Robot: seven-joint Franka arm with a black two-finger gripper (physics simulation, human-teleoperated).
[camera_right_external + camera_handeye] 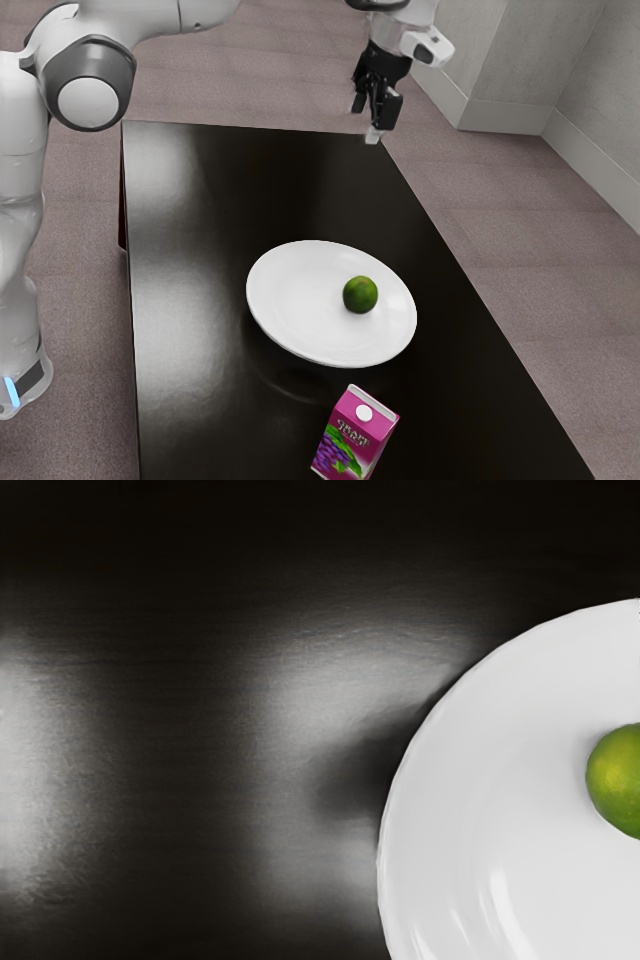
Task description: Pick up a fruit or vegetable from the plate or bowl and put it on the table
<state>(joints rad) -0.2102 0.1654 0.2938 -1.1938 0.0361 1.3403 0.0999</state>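
exterior view: the gripper [366,120] hangs in the air, its two fingers spread with nothing between them, well apart from the lime [360,295]. the lime rests on the white plate [290,300], off its middle toward the exterior view's right. a grape juice carton [356,436] stands near the plate on the black bench [200,300]. the wrist view also has the lime on the plate.

Green lime [360,294] on white plate [295,305]

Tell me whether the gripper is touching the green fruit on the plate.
Apart. In the exterior view, the gripper hangs clear of the green fruit, with dark tabletop and white plate showing between them.
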